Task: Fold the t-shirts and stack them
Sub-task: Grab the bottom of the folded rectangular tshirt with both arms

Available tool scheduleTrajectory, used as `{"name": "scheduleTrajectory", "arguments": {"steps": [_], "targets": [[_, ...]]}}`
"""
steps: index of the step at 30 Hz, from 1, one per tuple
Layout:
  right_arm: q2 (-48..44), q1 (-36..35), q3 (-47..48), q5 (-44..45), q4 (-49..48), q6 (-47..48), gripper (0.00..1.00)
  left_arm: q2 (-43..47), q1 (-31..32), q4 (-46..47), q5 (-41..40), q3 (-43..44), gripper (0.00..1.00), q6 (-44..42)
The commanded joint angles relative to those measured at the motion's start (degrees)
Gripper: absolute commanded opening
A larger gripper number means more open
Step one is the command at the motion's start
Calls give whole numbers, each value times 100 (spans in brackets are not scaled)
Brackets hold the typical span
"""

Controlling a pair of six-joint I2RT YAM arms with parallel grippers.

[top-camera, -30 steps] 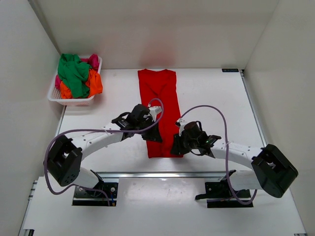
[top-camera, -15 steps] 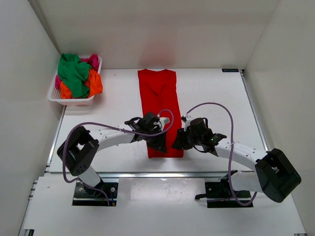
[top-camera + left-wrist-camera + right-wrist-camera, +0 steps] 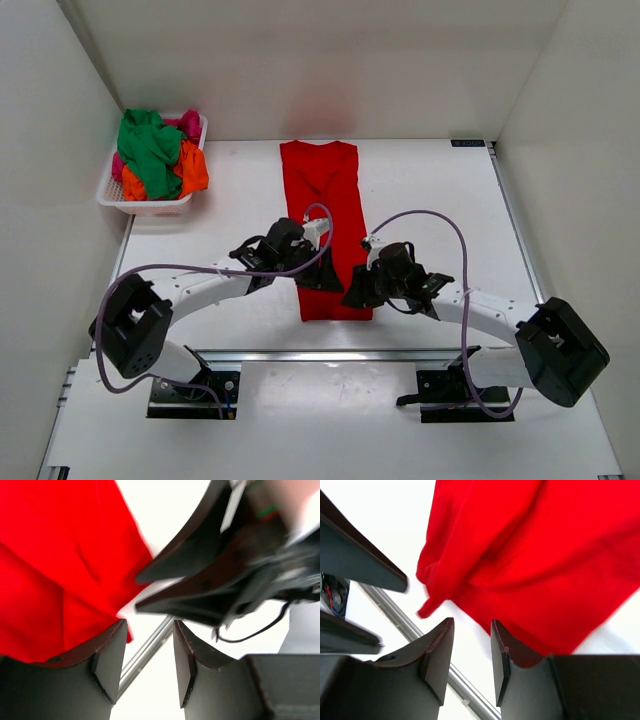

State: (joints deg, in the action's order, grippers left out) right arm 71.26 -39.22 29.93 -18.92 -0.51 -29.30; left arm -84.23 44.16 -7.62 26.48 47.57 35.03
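The red t-shirt (image 3: 327,210) lies on the white table as a long narrow strip that runs from the back towards the near edge. My left gripper (image 3: 318,276) hovers over the left side of its near end, open and empty. In the left wrist view the red cloth (image 3: 50,570) lies beyond my left gripper (image 3: 150,655). My right gripper (image 3: 357,291) is at the strip's near right edge, open and empty. In the right wrist view the red cloth's (image 3: 545,550) corner lies just ahead of my right gripper (image 3: 472,652). Green (image 3: 148,150), orange (image 3: 192,168) and pink (image 3: 188,123) t-shirts lie bunched in the basket.
The white lattice basket (image 3: 150,207) stands at the back left corner of the table. White walls close in the left, back and right. A metal rail (image 3: 330,355) runs along the near edge. The two grippers are close together over the strip's near end.
My left gripper went towards the shirt's near hem and has now drawn back a little up and left. My right gripper has shifted slightly left. The shirt has not visibly moved.
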Motion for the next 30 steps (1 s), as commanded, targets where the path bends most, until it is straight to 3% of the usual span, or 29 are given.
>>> {"name": "scheduleTrajectory", "arguments": {"steps": [1,7,11,18,22,30], "targets": [[142,-165,258,-33,-318,-138,33,258,-92,349,190,-64,52,127],[38,-253,215,169,-247,-296,35,-102,93,963,454,-152,50,426],[-253,-7,179,423,365,-85,34,124,-64,770,157,-125,48,330],[-666,310,180,951,1193,196,40,1338,-838,-703,-661,-565,51,-267],[-684,319,162,1040,1361,293,41,1471,-629,-1268,-1119,-784,51,-514],[-351,-305,539,627,790,-84,40,1321,-198,-628,-1172,-1689,49,-22]]}}
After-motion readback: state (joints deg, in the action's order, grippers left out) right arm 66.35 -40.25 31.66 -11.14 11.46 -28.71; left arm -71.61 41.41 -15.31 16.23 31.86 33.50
